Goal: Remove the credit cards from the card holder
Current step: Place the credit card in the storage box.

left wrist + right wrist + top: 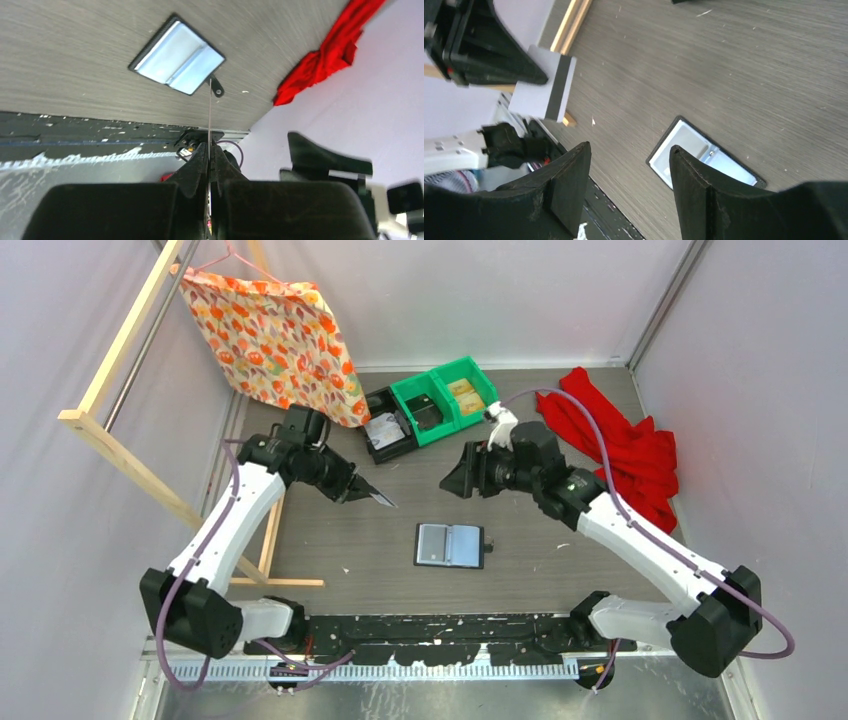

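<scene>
Grey wood-grain worktop enclosed by pale walls: card holder lying open near centre, left pincer clamped on a raised credit card, right pincer apart.

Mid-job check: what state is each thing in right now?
card holder: open, lying flat on the table
card: held off the table in the left pincer
left pincer: shut on the card
right pincer: open, empty
</scene>
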Motion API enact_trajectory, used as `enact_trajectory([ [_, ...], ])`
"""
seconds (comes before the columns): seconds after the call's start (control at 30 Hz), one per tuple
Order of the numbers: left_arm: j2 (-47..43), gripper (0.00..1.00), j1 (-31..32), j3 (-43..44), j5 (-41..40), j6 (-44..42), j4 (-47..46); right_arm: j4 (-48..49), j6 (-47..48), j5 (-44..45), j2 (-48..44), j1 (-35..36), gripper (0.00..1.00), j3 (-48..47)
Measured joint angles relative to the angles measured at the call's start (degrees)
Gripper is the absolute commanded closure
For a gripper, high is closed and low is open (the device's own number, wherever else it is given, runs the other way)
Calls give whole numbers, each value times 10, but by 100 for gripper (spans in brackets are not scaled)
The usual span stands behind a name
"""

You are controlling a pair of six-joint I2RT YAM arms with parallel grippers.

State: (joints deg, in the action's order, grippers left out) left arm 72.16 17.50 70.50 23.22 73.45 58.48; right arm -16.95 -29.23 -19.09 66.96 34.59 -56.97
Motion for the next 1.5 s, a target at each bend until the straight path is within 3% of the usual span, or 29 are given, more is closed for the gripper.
enact_trajectory([
  [0.17,57,100,0,25,-7,4,43,12,64,84,-13,110,42,12],
  [0.23,73,99,0,30,-7,3,44,31,100,113,-13,161,33,15],
  [0.43,78,99,0,30,-5,0,46,136,217,201,-3,275,33,68],
  [0.83,85,99,0,30,20,-14,46,298,393,364,132,350,42,75],
  [0.9,85,99,0,30,22,-16,46,323,410,384,147,351,47,75],
  [1.07,85,99,0,30,27,-19,45,361,428,412,167,351,76,75],
  [1.3,85,100,0,30,39,-19,42,383,426,426,171,351,90,75],
  [1.33,85,100,0,30,41,-19,41,384,425,426,171,352,95,75],
  [1.5,85,86,0,30,45,-19,37,383,421,434,171,353,99,75],
])
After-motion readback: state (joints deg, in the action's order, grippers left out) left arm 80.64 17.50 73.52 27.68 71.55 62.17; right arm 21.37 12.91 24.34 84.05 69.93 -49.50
